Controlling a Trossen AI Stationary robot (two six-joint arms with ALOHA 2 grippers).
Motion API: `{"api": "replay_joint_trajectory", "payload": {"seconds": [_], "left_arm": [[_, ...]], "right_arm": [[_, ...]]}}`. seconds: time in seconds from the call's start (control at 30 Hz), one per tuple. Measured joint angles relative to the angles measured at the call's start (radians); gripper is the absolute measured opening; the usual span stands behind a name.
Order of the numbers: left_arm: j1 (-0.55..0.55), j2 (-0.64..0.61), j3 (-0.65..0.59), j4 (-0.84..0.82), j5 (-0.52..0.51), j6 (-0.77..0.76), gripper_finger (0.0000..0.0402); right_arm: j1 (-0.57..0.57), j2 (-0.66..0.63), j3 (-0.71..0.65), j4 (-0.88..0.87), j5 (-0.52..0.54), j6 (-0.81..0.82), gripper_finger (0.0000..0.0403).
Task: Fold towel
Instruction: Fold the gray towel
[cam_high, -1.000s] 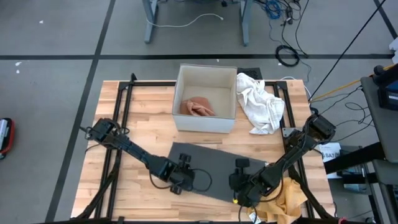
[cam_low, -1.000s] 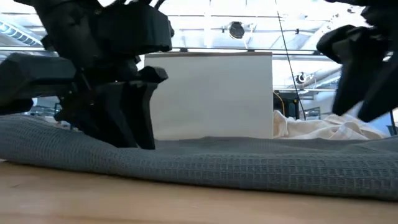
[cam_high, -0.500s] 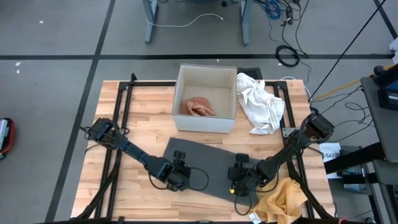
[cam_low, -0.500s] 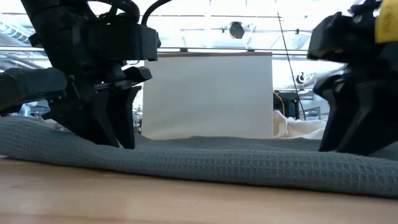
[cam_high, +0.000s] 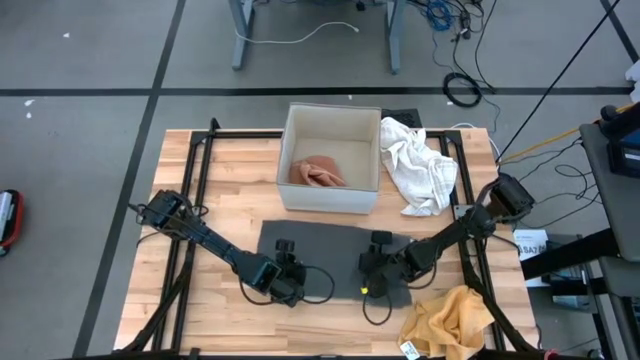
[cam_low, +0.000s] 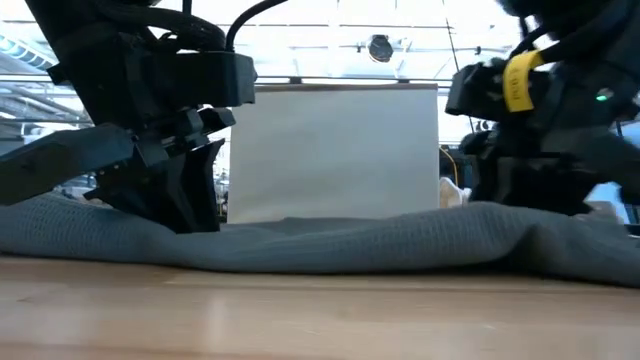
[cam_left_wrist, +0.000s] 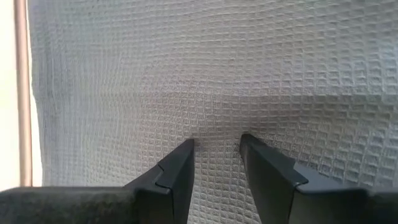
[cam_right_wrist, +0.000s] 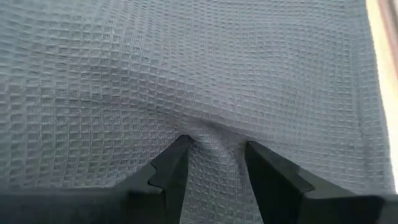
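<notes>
Could go wrong in the pinch itself: each claw, part open, only presses on the gray towel (cam_high: 330, 260), so the weave may slide out between the fingers during the carry, or only the top layer may come along and leave a lopsided fold. Uneven travel between the two sides could also skew the edge or bunch the cloth in the middle.

Left claw (cam_left_wrist: 216, 144) part open on flat towel, fingers (cam_left_wrist: 180, 168) pressed down into it; right claw (cam_right_wrist: 215, 144) likewise part open on a puckered ridge of towel. Towel spread flat on the wooden counter (cam_high: 190, 215) under and between both claws, its far edge just short of the white box (cam_high: 330, 155).

Towel: soft waffle weave, small square cells, limp and thick enough to hump at the right claw. Box rigid, straight-walled, holding a pink crumpled cloth (cam_high: 318, 172). Beyond the right claw, a white crumpled rag (cam_high: 420, 165); on the claw's near side, a yellow one (cam_high: 455, 312) – both loose heaps.
</notes>
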Motion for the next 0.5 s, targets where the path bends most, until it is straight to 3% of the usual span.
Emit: {"api": "replay_joint_trajectory", "payload": {"seconds": [0.17, 0.5], "left_arm": [[0.000, 0.000, 0.001, -0.030, -0.001, -0.042, 0.0144], [-0.012, -0.001, 0.001, -0.102, -0.021, -0.072, 0.0144]], "right_arm": [[-0.036, -0.009, 0.000, -0.022, -0.001, -0.092, 0.0150], [0.036, -0.177, -0.006, -0.114, -0.043, -0.044, 0.0150]]}}
